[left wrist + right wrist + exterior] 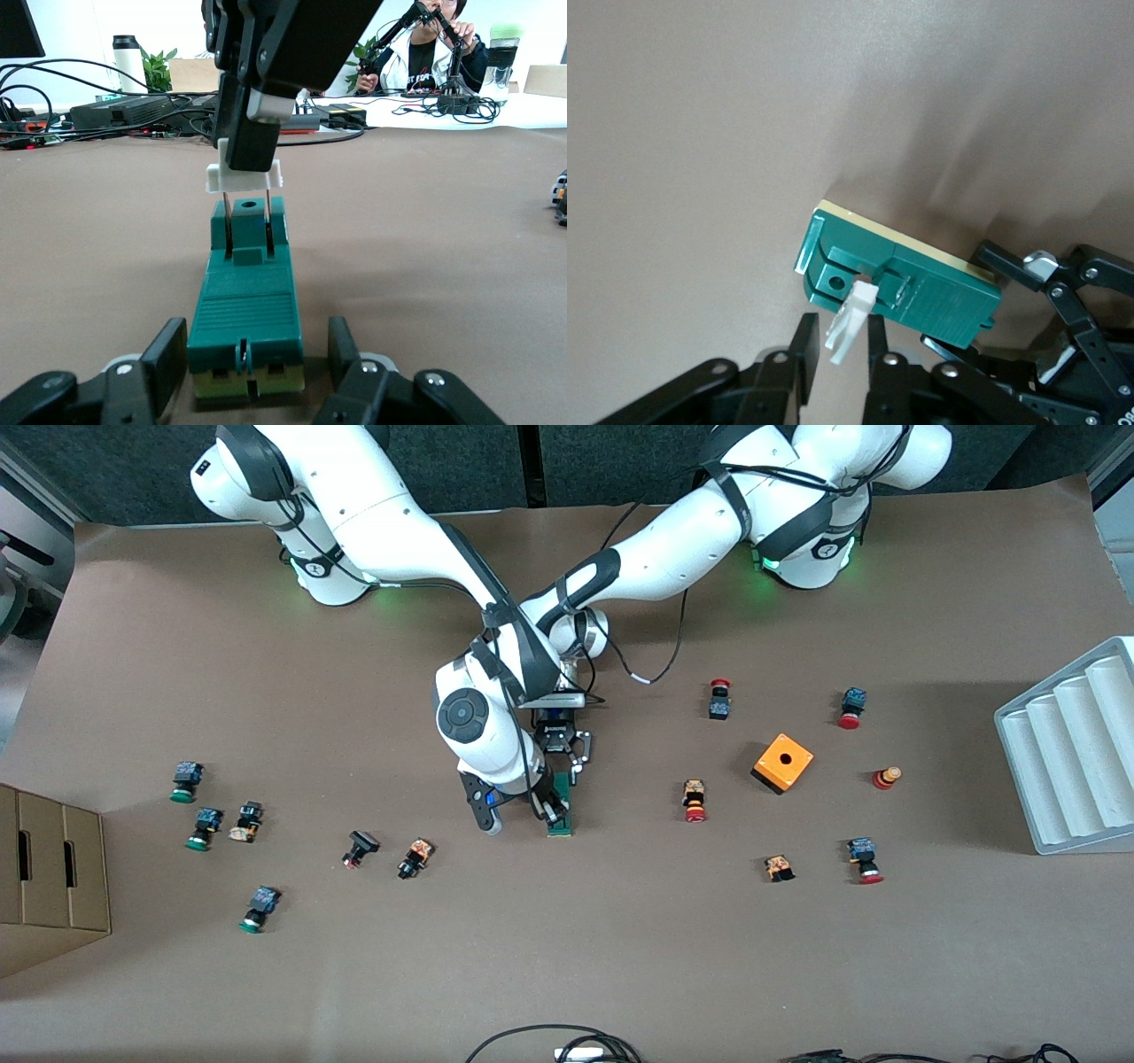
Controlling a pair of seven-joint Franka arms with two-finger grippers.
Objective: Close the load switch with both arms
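Brown paper-covered table (620, 957), load switch (561, 808) lying mid-table. Left gripper (257, 372) straddles its end, fingers spread either side, contact unclear. Right gripper (837, 354) closes on the raised white lever (849, 322). Step: closing. Next: brace body, push lever down flat. Grey tray (1072, 753) at left-arm edge looks empty; cardboard box (49, 877) contents hidden.

Brown table (567, 957) carries load switch (561, 808), push buttons (251, 822), orange cube (783, 763).
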